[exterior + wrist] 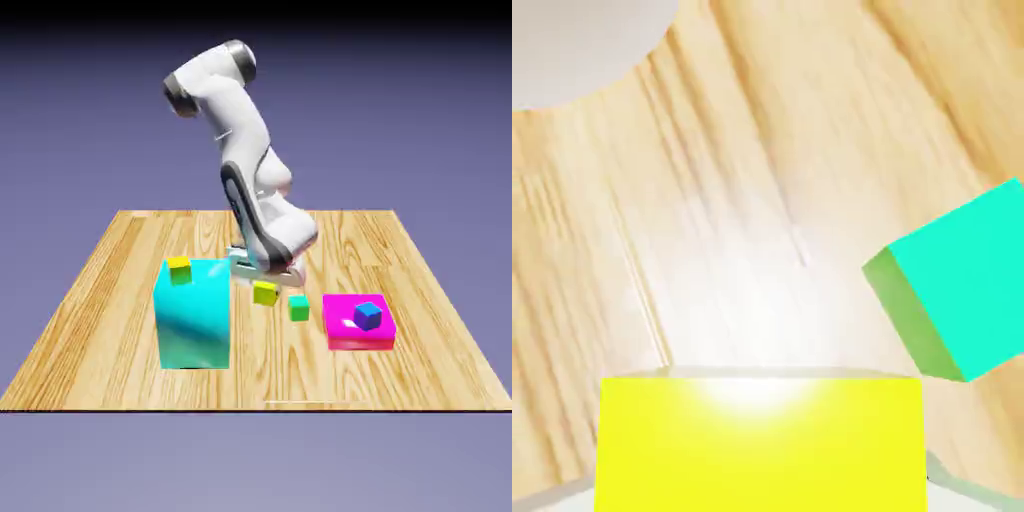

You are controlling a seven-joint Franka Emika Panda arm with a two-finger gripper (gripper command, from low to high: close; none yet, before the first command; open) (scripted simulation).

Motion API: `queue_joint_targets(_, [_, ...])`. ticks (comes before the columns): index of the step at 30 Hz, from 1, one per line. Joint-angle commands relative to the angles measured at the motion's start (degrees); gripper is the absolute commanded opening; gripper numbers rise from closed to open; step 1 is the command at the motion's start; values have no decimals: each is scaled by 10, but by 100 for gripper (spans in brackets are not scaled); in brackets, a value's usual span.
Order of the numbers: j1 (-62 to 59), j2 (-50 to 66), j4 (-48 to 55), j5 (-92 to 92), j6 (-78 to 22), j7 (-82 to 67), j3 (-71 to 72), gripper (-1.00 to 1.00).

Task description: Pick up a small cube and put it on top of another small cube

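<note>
The small lemon-yellow cube is held up above the wooden table just right of the big cyan block. My gripper points down on it from above and is shut on it. In the hand view this cube fills the bottom middle and hides most of my fingers. A golden-topped small cube rests on the cyan block's top. A small green cube lies close to the right of the held cube, and it also shows in the hand view as the green cube at the right.
A flat magenta block lies at the exterior view's right with a small blue cube on it. The tall cyan block stands a short gap to the left of my hand. The table's front edge runs below the blocks.
</note>
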Motion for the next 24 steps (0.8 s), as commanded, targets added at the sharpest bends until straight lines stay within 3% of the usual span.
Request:
queue_joint_targets(1, [19,-6,0,6,0,-25,-12,-100])
queue_joint_targets(24, [453,-142,9,136,1,-598,-293,-100])
